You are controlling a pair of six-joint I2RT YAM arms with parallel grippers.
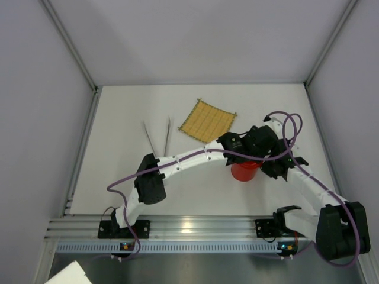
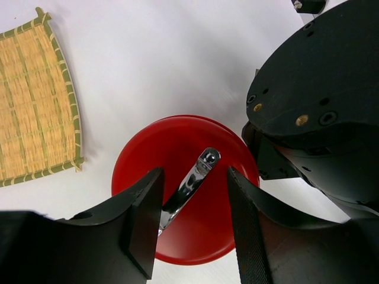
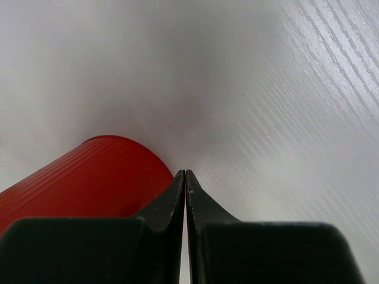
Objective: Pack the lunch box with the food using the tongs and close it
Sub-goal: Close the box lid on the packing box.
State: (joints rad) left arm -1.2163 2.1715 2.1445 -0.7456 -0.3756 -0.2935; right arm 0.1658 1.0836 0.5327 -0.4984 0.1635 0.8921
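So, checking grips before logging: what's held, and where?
Nothing gripped: left gripper open astride the lid handle; right gripper shut, empty, beside the lunch box.

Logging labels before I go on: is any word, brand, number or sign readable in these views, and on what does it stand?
No text can be read in any view.
The lunch box: plain red, no print.
The mat: bare weave, no label.
The tongs: too small to show any stamp.
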